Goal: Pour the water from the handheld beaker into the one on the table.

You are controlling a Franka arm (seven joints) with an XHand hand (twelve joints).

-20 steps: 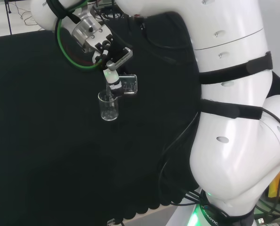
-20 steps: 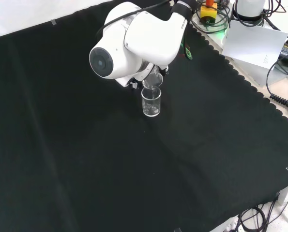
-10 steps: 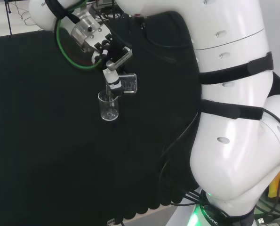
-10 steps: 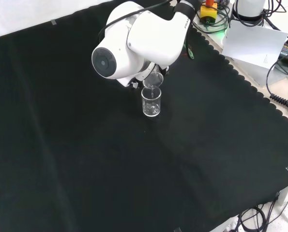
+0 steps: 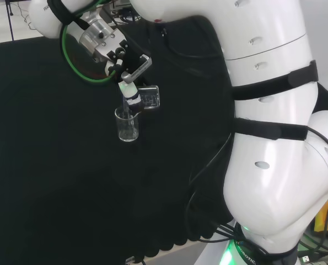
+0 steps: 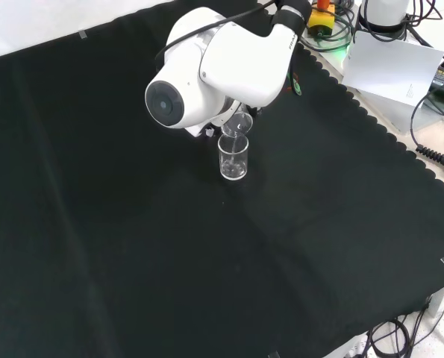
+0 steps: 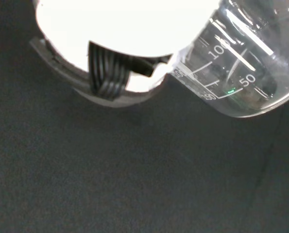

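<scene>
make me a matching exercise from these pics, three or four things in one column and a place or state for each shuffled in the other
Things:
1. held beaker
2. table beaker
3. hand
4. cloth

States:
a. black, covers the bench
b. stands upright on the cloth
c. tipped on its side above another vessel
d. fingers curled round clear glass

Pairs: 1-c, 2-b, 3-d, 4-a
</scene>
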